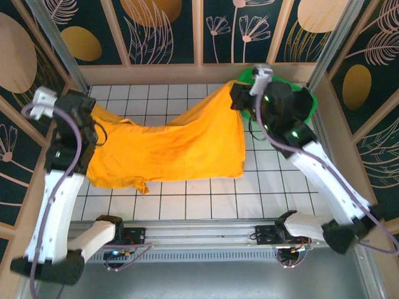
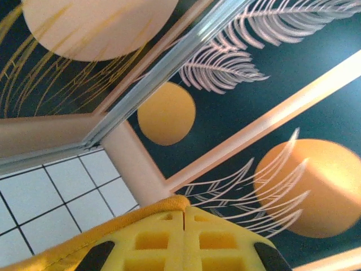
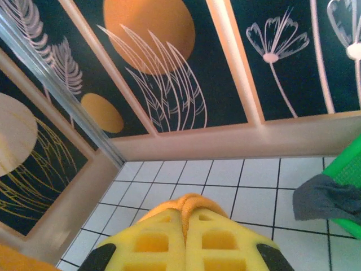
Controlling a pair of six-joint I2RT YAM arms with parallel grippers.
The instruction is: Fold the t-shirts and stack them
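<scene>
A mustard-orange t-shirt (image 1: 171, 146) hangs stretched between my two grippers above the white tiled floor, sagging in the middle. My left gripper (image 1: 93, 128) pinches its left edge; in the left wrist view the yellow fingers (image 2: 184, 217) are shut with an orange hem (image 2: 141, 212) caught at the tips. My right gripper (image 1: 240, 96) holds the shirt's far right corner; the right wrist view shows its fingers (image 3: 185, 223) shut on a fold of orange cloth (image 3: 194, 203). A grey t-shirt (image 3: 327, 197) hangs over the basket's rim.
A green mesh basket (image 1: 312, 99) stands at the far right corner, partly behind my right arm. Patterned walls (image 1: 162, 31) with metal posts close the space on three sides. Bare tiles (image 1: 206, 199) lie in front of the shirt.
</scene>
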